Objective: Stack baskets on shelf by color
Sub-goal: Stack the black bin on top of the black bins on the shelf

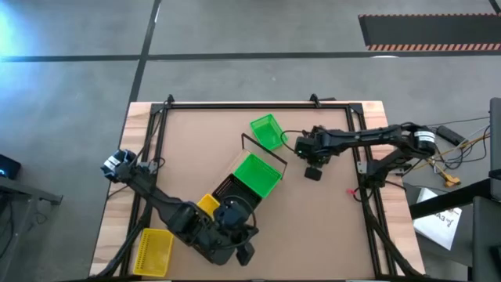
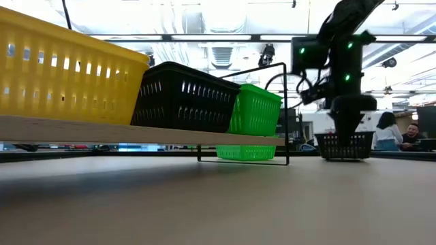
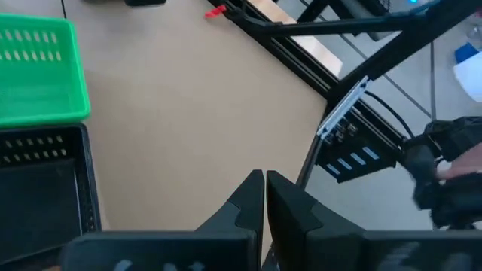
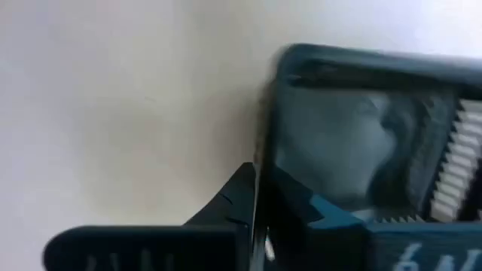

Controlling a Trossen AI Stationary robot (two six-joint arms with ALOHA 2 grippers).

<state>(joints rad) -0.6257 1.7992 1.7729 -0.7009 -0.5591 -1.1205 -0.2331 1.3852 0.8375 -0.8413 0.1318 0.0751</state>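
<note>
The shelf (image 2: 102, 131) lies slantwise in the table's middle and carries a yellow basket (image 2: 61, 75), a black basket (image 2: 184, 95) and a green basket (image 1: 258, 174) in a row. My right gripper (image 1: 313, 163) is right of the shelf's far end, shut on a small black basket (image 2: 344, 145) that hangs below it at table height. My left gripper (image 3: 265, 197) is shut on nothing, over bare tabletop near the table's near edge, beside the shelf's yellow end. My right gripper pinches one wall of the small black basket at its rim (image 4: 265, 120), one finger (image 4: 301, 214) inside the basket and the other outside. The fingers come from above, pointing down. The basket stays upright below them; whether its bottom (image 2: 344, 158) touches the table I cannot tell.
A loose green basket (image 1: 266, 131) sits on the table just past the shelf's far end frame (image 1: 262, 149). A loose yellow basket (image 1: 154, 252) lies at the near left corner. A small red thing (image 1: 350, 190) lies near the right rail. People (image 2: 388, 129) sit in the room behind.
</note>
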